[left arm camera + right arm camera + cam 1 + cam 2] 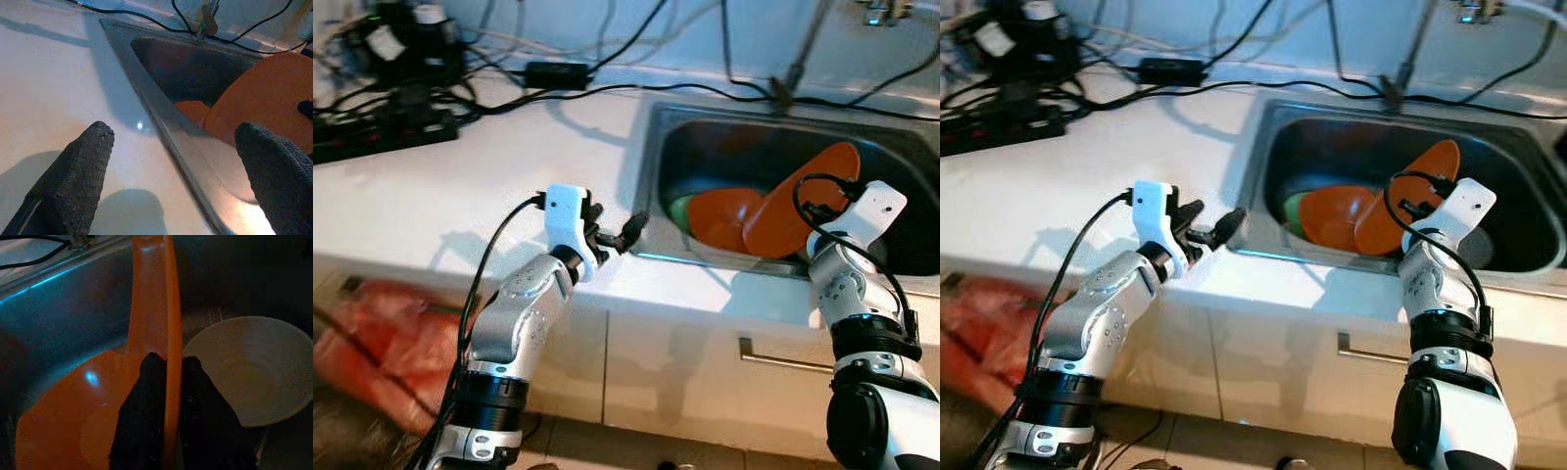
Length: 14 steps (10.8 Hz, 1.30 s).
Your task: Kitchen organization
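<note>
Plate point(156, 308), orange, stands on edge in the sink point(651, 157), rim pinched by right gripper point(166, 367) jaws. Judged thin, rigid, slippery: grip deeper before you lift. Left gripper point(1206, 227) spread, moving over the worktop by the sink's left rim.

The plates point(759, 211) lie in the sink point(656, 147), which is set in the counter point(431, 196) right of the cables point(391, 108).
</note>
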{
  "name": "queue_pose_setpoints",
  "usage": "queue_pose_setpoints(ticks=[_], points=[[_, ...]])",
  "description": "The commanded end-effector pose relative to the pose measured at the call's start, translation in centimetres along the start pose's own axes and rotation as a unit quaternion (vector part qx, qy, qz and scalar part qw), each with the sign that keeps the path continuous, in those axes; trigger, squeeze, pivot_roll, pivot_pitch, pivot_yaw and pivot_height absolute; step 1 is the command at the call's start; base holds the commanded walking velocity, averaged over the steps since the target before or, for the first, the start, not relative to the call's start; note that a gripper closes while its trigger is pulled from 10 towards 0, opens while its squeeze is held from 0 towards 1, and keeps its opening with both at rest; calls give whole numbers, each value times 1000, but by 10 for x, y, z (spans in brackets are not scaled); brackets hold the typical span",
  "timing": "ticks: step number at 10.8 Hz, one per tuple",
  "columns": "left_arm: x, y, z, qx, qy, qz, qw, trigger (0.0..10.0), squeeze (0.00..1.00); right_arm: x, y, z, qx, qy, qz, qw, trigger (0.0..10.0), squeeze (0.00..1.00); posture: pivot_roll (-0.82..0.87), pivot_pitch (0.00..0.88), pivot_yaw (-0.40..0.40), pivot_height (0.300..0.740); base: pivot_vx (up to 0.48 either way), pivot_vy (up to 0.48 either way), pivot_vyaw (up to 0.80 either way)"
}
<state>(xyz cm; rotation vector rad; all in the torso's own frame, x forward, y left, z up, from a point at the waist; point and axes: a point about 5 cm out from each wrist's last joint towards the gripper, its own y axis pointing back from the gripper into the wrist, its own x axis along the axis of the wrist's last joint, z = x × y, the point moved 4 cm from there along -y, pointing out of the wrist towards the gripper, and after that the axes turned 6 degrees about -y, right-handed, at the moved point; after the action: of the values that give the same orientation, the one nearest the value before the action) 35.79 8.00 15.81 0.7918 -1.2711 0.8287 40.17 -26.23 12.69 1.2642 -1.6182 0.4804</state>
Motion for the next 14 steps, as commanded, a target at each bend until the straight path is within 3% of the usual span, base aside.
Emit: queue_pose_setpoints(ticks=[1, 2, 3, 7, 12, 14], points=[[5, 0, -3, 15, -9, 12, 1000, 10000, 0, 5, -1, 9, -14, 12, 8, 1000, 10000, 0, 86, 31, -42, 740, 0, 0, -469], [7, -1, -6, 22, -3, 15, 1000, 10000, 0, 5, -1, 7, -5, 18, 7, 1000, 10000, 133, 86, 30, -43, 740, 0, 0, 0], [7, -1, -6, 22, 0, 15, 1000, 10000, 0, 3, -2, 5, 0, 24, 2, 1000, 10000, 1000, 86, 30, -42, 740, 0, 0, 0], [3, -1, -1, 7, 0, 5, 1000, 10000, 0, 0, -2, 5, -2, 69, -5, 998, 10000, 1000, 86, 30, -44, 740, 0, 0, 0], [7, -1, 9, -10, -44, 15, 999, 10000, 0, 12, -2, 2, 1, 112, 25, 993, 10000, 1000, 84, 22, -42, 740, 0, 0, 0], [12, 0, 0, 19, -69, 33, 997, 10000, 0, 19, -2, 2, -1, 134, 43, 990, 10000, 1000, 82, 17, -42, 740, 0, 0, 0]])
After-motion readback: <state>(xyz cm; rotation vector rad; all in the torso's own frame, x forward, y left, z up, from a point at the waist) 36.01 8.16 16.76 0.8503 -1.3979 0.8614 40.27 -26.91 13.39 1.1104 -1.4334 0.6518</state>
